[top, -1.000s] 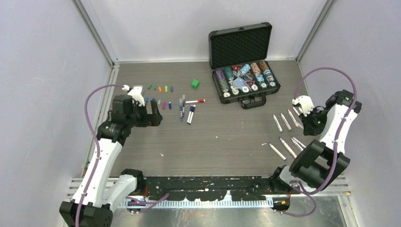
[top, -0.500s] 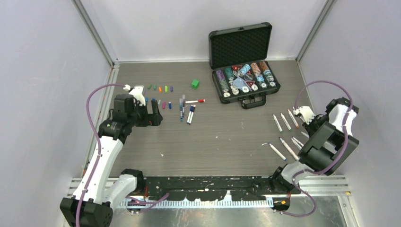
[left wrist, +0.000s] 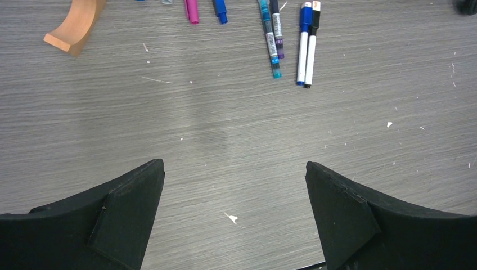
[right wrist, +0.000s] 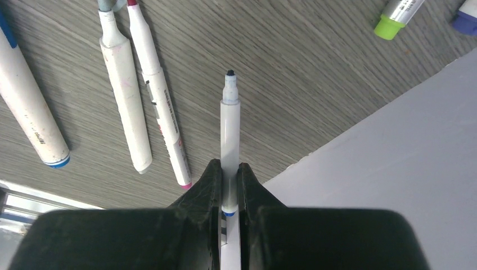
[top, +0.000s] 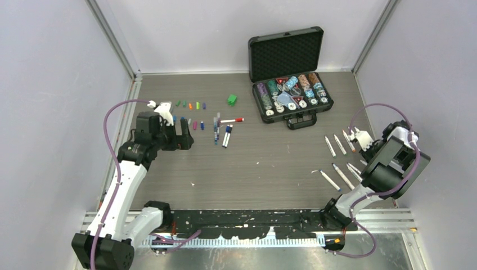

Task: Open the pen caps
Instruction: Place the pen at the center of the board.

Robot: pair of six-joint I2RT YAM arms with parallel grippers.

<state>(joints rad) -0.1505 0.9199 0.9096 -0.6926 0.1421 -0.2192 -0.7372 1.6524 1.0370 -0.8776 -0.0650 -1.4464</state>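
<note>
Loose pen caps (top: 190,105) lie in two short rows at the far left; a pink cap (left wrist: 192,10) and a blue one (left wrist: 220,8) show at the top of the left wrist view. Capped pens (top: 222,130) lie beside them, among them a teal pen (left wrist: 270,39) and a blue-capped pen (left wrist: 304,42). My left gripper (top: 183,136) (left wrist: 234,164) hovers open over bare table. My right gripper (top: 367,151) (right wrist: 229,166) is shut on an uncapped white pen (right wrist: 229,112) with a dark tip. It hangs over uncapped pens (top: 337,145) (right wrist: 125,95) on the right.
An open black case (top: 286,53) of poker chips stands at the back right. A green cube (top: 232,99) sits left of it. The grey side wall (right wrist: 394,169) is close to the right gripper. An orange curved strip (left wrist: 76,28) lies near the caps.
The right arm has folded down and drawn back toward the near right, carrying the uncapped pen above the row of pens. The left arm has stayed still.
</note>
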